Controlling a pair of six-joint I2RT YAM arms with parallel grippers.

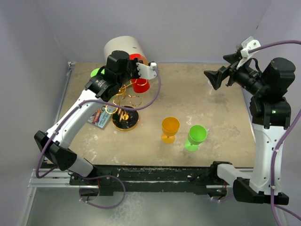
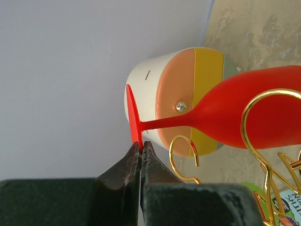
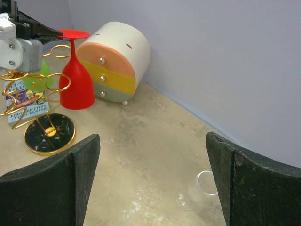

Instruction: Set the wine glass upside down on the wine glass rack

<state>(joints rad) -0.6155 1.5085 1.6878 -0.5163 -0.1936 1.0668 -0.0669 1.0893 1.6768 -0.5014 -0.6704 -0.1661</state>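
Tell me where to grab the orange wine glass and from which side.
Probably the thin stem between bowl and foot of the orange wine glass, since it stands upright and the bowl flares wide. Come in level from its far or left side: the green wine glass stands close on its right.

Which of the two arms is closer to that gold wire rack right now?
Left. The left gripper, pinching the red wine glass by its foot, hangs right at the loops of the rack. The right gripper is open, far off on the right side.
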